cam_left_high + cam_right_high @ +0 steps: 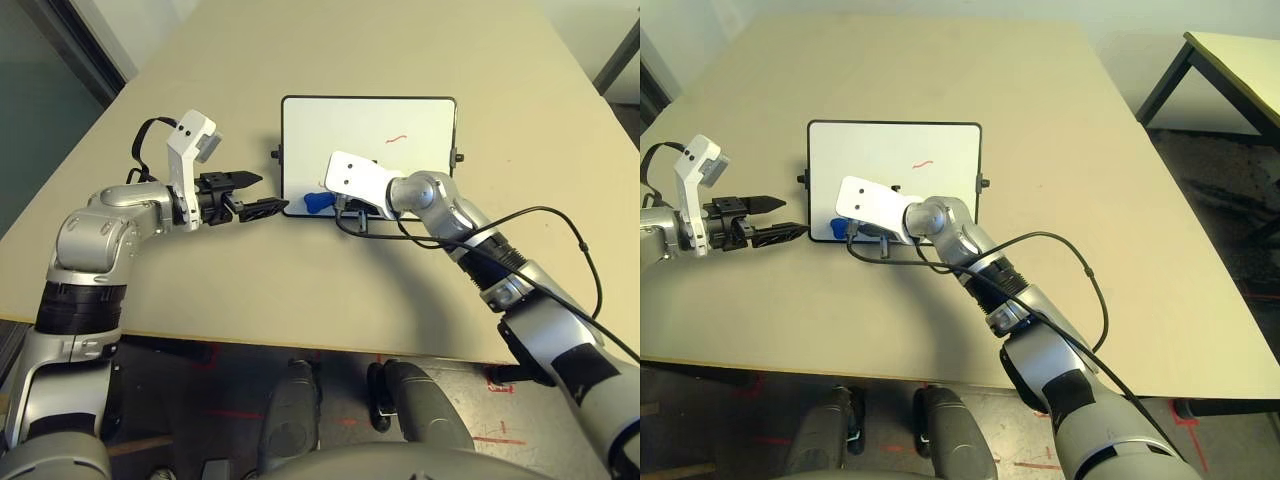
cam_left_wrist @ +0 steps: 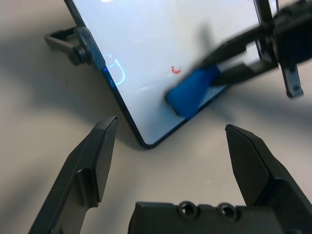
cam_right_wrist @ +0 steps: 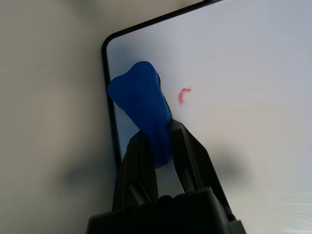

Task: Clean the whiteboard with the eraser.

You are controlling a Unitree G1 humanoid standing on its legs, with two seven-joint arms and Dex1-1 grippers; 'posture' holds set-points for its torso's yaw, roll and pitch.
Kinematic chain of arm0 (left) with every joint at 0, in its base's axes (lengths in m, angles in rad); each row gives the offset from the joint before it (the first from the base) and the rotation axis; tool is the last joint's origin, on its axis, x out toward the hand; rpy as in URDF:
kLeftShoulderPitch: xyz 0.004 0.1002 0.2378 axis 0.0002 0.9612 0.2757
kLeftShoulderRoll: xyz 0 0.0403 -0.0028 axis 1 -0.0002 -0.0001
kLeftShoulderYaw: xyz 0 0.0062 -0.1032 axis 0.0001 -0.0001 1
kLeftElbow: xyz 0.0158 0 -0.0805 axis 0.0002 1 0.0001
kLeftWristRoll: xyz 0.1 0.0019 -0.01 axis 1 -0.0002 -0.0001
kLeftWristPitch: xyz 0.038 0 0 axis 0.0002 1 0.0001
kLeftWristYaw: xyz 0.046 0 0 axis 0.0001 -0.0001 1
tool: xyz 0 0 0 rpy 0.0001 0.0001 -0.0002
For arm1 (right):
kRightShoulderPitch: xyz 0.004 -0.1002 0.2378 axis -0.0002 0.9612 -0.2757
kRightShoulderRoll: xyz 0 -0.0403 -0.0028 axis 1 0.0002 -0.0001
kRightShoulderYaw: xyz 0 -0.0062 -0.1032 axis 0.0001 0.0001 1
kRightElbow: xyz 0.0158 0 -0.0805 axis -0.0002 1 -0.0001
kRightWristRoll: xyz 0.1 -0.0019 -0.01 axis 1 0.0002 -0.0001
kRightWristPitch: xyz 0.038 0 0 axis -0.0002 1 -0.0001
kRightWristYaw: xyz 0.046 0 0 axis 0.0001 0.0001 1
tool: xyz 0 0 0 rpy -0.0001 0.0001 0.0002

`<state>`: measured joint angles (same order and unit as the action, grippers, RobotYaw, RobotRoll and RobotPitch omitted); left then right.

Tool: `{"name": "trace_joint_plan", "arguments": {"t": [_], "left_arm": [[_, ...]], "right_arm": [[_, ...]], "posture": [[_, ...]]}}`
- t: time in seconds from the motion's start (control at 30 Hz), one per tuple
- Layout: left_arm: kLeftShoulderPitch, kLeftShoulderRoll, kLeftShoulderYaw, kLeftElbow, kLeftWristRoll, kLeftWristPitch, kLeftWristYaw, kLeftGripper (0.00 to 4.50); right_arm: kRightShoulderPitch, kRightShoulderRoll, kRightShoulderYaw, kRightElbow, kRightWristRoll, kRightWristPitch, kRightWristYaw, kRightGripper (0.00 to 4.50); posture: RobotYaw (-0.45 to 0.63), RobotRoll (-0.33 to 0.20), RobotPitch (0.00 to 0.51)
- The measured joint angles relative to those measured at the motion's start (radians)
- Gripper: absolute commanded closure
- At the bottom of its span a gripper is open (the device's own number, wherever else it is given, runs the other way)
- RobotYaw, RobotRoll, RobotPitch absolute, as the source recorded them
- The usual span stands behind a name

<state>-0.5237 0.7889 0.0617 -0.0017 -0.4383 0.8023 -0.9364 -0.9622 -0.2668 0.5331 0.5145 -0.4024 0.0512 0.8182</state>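
1. The eraser [image 3: 141, 109] is being clamped by the right gripper [image 3: 163, 146] at the whiteboard's [image 1: 400, 120] seven o'clock corner
2. The left gripper [image 2: 168, 161] is being held wide open, empty, nine o'clock of the board

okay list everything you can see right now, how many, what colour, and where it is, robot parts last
table: one, beige, under everything
whiteboard: one, white with black frame, flat mid-table
red marks: two, a squiggle on the board's far right part, a small one beside the eraser
eraser: one, blue, at the board's near left corner
second table: one, beige top, dark legs, far right
cable: one, black, along the right arm
left gripper: one, black, open, just left of the board
right gripper: one, black, shut on the eraser
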Motion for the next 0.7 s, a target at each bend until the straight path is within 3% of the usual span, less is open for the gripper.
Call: {"name": "trace_joint_plan", "arguments": {"t": [0.23, 0.7], "left_arm": [[-0.005, -0.01, -0.003, 0.002, -0.001, 0.0, -0.001, 0.0], [-0.023, -0.017, -0.008, 0.01, -0.001, 0.0, -0.004, 0.0]], "right_arm": [[-0.036, -0.03, -0.023, 0.008, 0.0, 0.038, -0.028, 3.93], [0.052, -0.051, -0.018, -0.146, -0.003, 0.126, 0.017, 3.93]], "posture": [[-0.02, 0.0, 0.165], [-0.01, 0.0, 0.171]]}}
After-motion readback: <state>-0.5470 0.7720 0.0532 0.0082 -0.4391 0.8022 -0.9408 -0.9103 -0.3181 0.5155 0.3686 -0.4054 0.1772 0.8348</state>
